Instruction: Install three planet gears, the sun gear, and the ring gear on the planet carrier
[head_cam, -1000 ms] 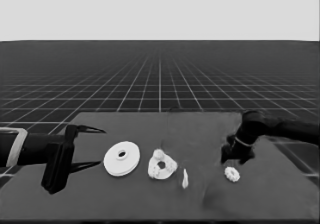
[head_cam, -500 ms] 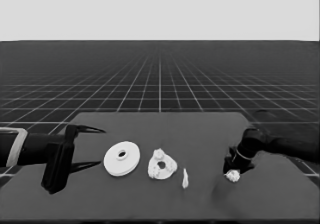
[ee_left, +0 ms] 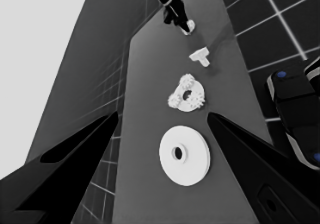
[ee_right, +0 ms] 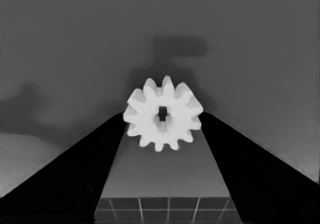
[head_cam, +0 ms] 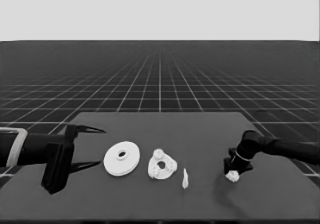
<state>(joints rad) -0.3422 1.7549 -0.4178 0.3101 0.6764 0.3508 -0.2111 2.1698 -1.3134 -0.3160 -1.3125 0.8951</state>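
The right claw [ee_right: 162,121] is closing on one small gear [ee_right: 162,113], which is sitting flat right between its fingers. The left claw [head_cam: 85,146] is waiting open, far off.

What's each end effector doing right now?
Left end effector: open, empty, parked over the table's left end.
Right end effector: fingers against both sides of a small gear at the table's right; closed on it.

This is a simulated test space, not a real room. A bare dark table [head_cam: 160,194] stands on a dark floor [head_cam: 160,79] ruled with a pale grid that runs far back to a flat horizon, with a blank pale band [head_cam: 160,11] above it. No walls or furnishings show.
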